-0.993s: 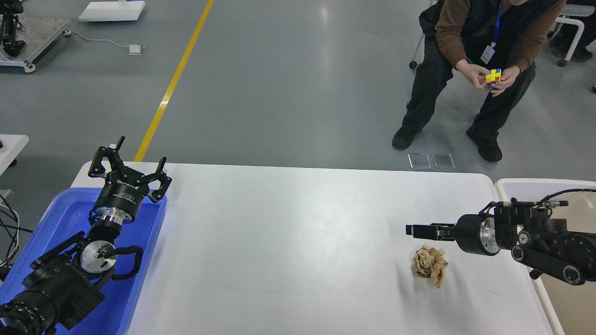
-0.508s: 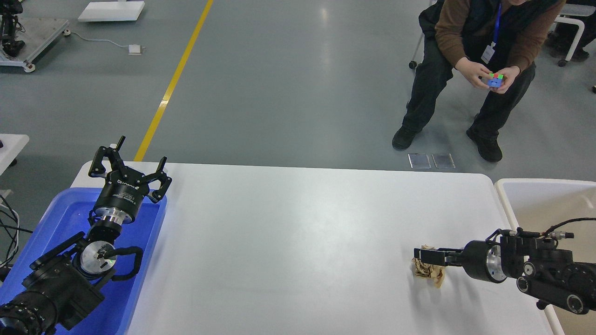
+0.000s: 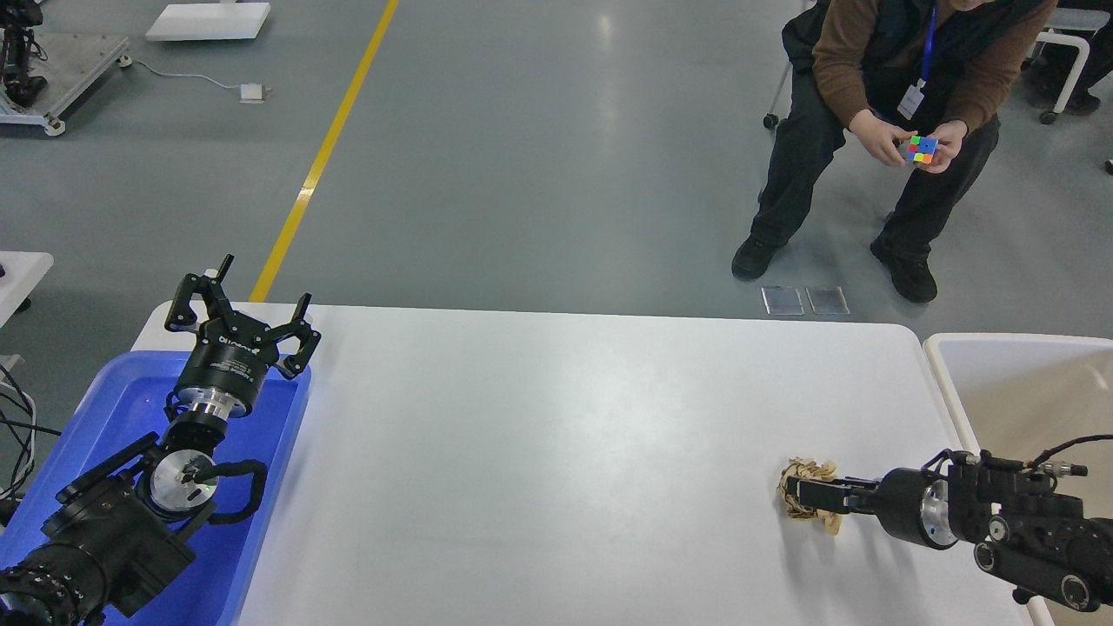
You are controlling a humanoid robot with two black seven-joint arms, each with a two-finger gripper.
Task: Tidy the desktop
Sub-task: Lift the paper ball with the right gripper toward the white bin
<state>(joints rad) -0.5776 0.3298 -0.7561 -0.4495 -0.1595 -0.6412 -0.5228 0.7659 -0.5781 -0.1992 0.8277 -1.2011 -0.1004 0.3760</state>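
Now that the right arm has dropped to the desk (image 3: 556, 435) near its right edge, its fingers (image 3: 813, 497) straddle the crumpled paper ball (image 3: 802, 502), not yet pinching it; binning seems next. Left fingers (image 3: 239, 317) hang spread over the blue tray (image 3: 104, 409).

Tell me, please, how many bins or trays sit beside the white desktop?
2: the blue plastic tray at the desktop's left end, and the off-white deep-walled bin at its right end.
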